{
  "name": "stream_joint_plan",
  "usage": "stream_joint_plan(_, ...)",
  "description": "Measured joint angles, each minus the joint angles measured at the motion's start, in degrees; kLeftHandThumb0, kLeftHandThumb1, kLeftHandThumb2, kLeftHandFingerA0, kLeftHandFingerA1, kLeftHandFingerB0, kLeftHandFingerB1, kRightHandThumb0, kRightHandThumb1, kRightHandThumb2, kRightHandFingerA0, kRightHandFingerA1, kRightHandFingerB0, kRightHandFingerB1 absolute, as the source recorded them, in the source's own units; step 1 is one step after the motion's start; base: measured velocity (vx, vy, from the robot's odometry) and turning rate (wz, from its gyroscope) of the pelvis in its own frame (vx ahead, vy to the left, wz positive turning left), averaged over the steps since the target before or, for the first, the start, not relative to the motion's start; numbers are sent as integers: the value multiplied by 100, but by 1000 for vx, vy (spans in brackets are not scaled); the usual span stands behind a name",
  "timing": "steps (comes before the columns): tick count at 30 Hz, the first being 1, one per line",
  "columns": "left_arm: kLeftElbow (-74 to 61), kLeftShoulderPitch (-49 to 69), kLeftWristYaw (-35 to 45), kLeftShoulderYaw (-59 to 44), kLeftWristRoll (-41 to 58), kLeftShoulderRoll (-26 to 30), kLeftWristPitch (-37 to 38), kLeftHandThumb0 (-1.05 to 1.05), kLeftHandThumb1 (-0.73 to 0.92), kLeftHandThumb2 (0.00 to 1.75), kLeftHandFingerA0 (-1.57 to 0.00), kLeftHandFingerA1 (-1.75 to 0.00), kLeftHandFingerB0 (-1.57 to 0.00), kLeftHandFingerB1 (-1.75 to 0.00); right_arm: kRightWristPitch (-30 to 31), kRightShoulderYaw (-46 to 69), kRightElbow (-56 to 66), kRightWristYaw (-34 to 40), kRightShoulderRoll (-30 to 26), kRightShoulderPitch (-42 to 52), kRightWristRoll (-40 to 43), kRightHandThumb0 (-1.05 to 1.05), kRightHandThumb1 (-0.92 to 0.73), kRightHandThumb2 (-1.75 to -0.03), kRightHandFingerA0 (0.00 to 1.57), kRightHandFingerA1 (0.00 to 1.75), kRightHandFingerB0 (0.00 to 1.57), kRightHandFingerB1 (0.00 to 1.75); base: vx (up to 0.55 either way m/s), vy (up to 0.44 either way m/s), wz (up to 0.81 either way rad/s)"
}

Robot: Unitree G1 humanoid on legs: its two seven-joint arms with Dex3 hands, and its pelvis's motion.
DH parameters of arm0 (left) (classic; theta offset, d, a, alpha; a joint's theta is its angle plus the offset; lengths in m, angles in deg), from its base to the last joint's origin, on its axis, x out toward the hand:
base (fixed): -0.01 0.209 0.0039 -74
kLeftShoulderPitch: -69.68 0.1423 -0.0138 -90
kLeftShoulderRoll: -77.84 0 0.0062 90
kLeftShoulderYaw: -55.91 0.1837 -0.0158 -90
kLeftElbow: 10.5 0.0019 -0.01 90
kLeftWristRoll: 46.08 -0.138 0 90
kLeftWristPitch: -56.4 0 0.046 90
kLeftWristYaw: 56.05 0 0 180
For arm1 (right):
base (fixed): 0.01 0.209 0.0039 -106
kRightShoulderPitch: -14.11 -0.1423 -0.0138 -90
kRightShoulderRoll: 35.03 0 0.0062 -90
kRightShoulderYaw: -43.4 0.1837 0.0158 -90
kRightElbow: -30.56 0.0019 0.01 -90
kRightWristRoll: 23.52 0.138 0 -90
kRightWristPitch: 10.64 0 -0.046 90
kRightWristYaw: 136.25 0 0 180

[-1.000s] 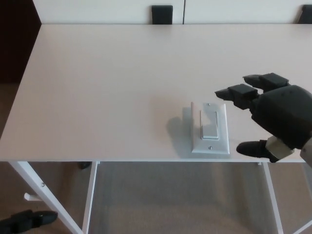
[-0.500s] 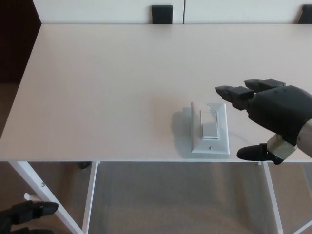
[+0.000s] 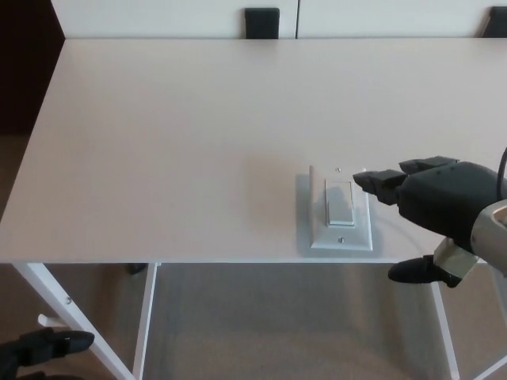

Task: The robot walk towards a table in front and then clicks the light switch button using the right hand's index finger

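A wide, pale table (image 3: 198,142) is filling most of the head view, its top smooth and matte and carrying nothing but a white light switch plate (image 3: 341,209) near the front edge. White metal legs (image 3: 75,317) are angling down under that front edge, and brown carpet (image 3: 285,324) is showing beneath. Along the far side a light wall or cabinet front is running behind the table, with a small black block (image 3: 261,22) sitting at the table's back edge; a dark area is lying past the table's left side.

The right hand (image 3: 440,210) is reaching in from the right, holding nothing, its fingers (image 3: 379,184) stretched out together toward the switch while the thumb (image 3: 412,271) is hanging apart below them, off the table's front edge. The fingertips are lying over the right border of the plate, level with the upper part of the rocker (image 3: 341,202), which is sitting just left of them. Whether a fingertip is actually touching the plate is hard to tell from this angle.

The left hand (image 3: 43,347) is showing only as a dark shape at the bottom left corner, low beside the table leg, its fingers too indistinct to judge.
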Motion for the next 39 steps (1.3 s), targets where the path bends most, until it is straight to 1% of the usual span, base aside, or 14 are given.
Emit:
stream_joint_plan(6, -40, 2, 4, 5, -12, 26, -10, -26, 54, 56, -62, -44, -56, -39, 6, -210, -112, 10, 59, 9, -184, -97, -58, -100, 0, 0, 3, 4, 0, 0, 0)
stream_joint_plan(16, -34, -24, 5, 38, -67, 37, -20, -25, 54, 56, -63, -45, -56, -40, 62, -380, -142, 11, 199, 9, -466, -97, -58, -100, 0, 0, 4, 5, 0, 0, 0)
stream_joint_plan(17, -38, -25, 5, 39, -70, 37, -20, -25, 54, 57, -63, -45, -56, -40, 69, -392, -137, 10, 223, 9, -485, -98, -59, -99, 3, 0, 9, 7, 0, 0, 0)
stream_joint_plan(18, -41, -25, 6, 44, -75, 41, -20, -26, 54, 57, -62, -45, -56, -39, 74, -397, -126, 11, 244, 14, -498, -97, -58, -99, 3, 0, 10, 7, 0, 0, 0)
stream_joint_plan(22, -42, -26, 32, 63, -93, 66, -19, -25, 54, 56, -63, -45, -55, -40, 88, -430, -67, 13, 327, 53, -566, -98, -59, -100, 2, 0, 8, 5, 0, 0, 0)
stream_joint_plan(25, -37, -34, 54, 65, -97, 70, -19, -27, 54, 56, -62, -45, -56, -39, 88, -468, -64, 13, 342, 60, -630, -98, -59, -99, 0, 0, 5, 5, 0, 0, 0)
stream_joint_plan(28, -39, -47, 59, 72, -103, 81, -19, -27, 54, 56, -62, -45, -56, -40, 88, -501, -65, 14, 356, 64, -674, -97, -59, -98, 3, 0, 10, 7, 0, 0, 0)
stream_joint_plan(32, -49, -74, 60, 78, -108, 96, -19, -27, 54, 56, -62, -45, -56, -39, 88, -512, -65, 26, 380, 91, -723, -97, -58, -98, 2, 0, 11, 9, 0, 0, 0)
stream_joint_plan(39, 7, -127, 64, 107, -115, 104, -16, -27, 54, 56, -62, -45, -56, -40, 81, -513, -66, 48, 382, 143, -790, -96, -58, -97, 3, 0, 9, 7, 0, 0, 0)
